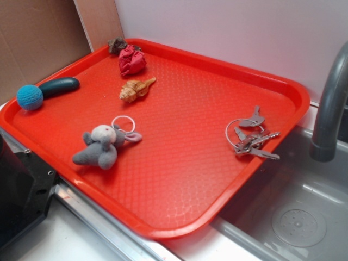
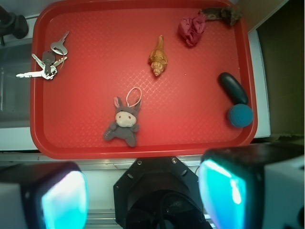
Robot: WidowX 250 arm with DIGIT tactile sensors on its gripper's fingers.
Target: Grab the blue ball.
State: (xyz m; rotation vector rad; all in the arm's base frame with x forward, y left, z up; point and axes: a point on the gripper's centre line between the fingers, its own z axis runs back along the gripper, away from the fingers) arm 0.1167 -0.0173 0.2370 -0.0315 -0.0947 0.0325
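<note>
The blue ball point(image 1: 29, 97) is small, bright blue and rough-textured. It lies at the left rim of the red tray point(image 1: 228, 70), touching the end of a dark teal oblong object point(image 1: 58, 85). In the wrist view the ball point(image 2: 239, 115) sits near the tray's right edge, just below that oblong object point(image 2: 233, 88). My gripper point(image 2: 143, 198) is open and empty, high above the tray's near edge, its two fingers blurred at the bottom of the wrist view. The gripper itself does not show in the exterior view.
On the tray point(image 2: 38, 124) lie a grey plush toy with a ring point(image 1: 101, 145), a tan shell point(image 1: 135, 89), a crumpled red cloth point(image 1: 132, 60), a small brown-grey object point(image 1: 116, 45) and keys point(image 1: 252, 138). A sink and grey faucet point(image 1: 329, 109) stand at right. The black robot base point(image 1: 19, 190) is at front left.
</note>
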